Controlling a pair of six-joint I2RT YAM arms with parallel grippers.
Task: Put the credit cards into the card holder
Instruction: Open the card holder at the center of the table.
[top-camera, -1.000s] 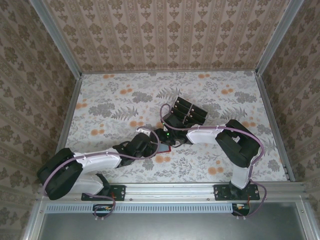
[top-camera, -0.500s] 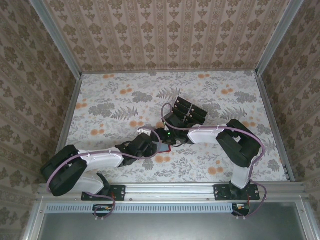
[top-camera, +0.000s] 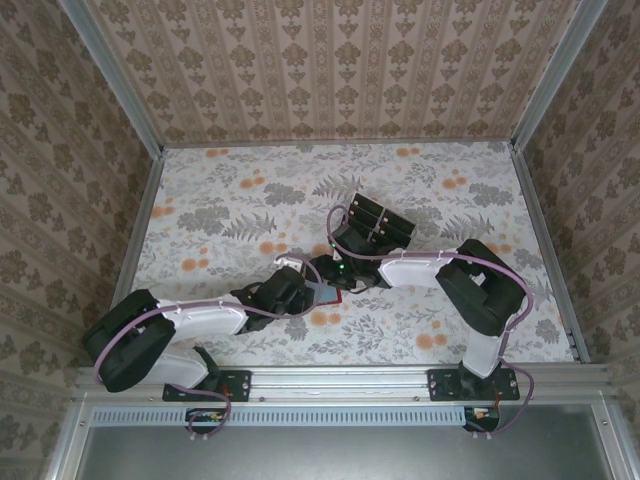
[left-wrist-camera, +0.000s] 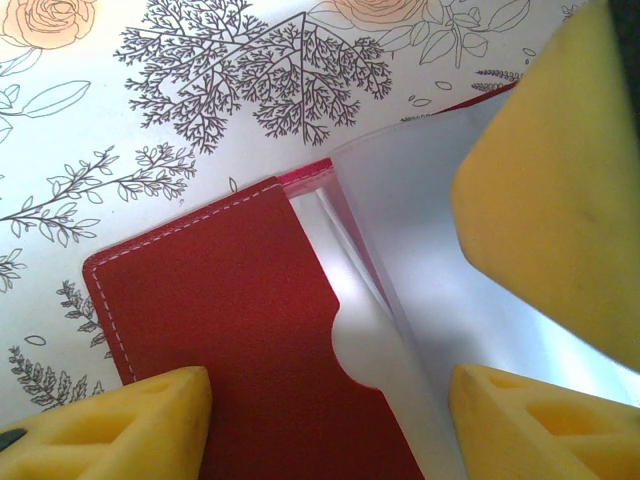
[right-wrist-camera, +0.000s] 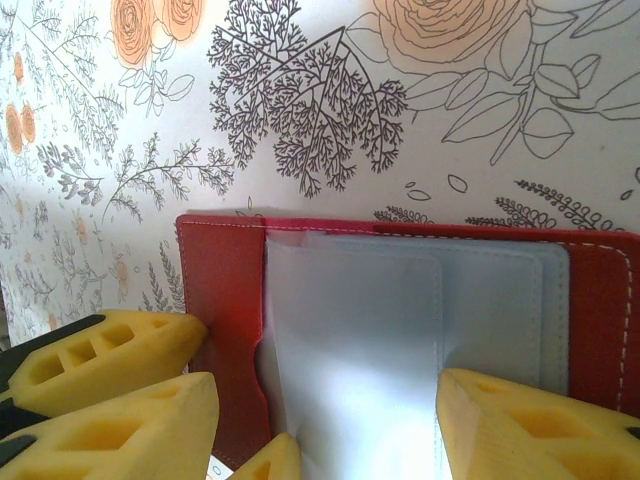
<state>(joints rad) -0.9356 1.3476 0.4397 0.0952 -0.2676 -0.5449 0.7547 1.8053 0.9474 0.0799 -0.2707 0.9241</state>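
Lying open, the stitched red card holder bares translucent sleeves; left gripper and right gripper straddle it, jaws spread, perhaps pressing.

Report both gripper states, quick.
Left gripper: open, fingers spread over the open card holder.
Right gripper: open, fingers spread over the same card holder.

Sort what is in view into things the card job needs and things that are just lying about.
Belongs to the job:
red card holder, lying open
black credit cards, grouped farther back
left gripper and right gripper, both at the holder

Just there:
floral table cover
patterned walls
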